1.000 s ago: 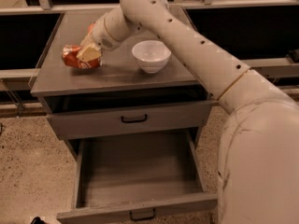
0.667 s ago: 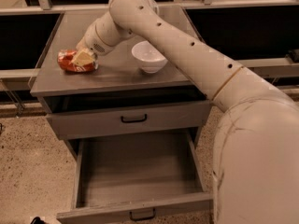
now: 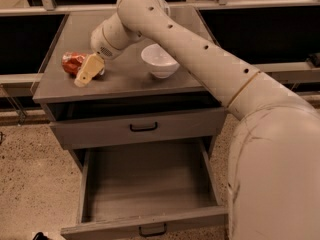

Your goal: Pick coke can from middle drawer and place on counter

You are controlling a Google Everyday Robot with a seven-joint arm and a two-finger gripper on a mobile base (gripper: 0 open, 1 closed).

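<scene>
The coke can (image 3: 74,62) lies on its side at the left of the counter (image 3: 125,81), red and dented. My gripper (image 3: 88,69) reaches down from the wrist onto the can's right end, with one tan finger (image 3: 89,70) across its front; it is open at the can, which rests at counter level. The middle drawer (image 3: 145,184) is pulled wide open below and its inside is empty; its black handle (image 3: 152,230) shows at the bottom edge.
A white bowl (image 3: 159,60) stands on the counter right of the can, under my arm (image 3: 200,54). The upper grey drawer (image 3: 143,127) is partly open. Speckled floor lies to the left. Dark shelving and railings run behind the cabinet.
The gripper has opened wide at the coke can, and has dropped slightly lower over it. The drawer stays open.
</scene>
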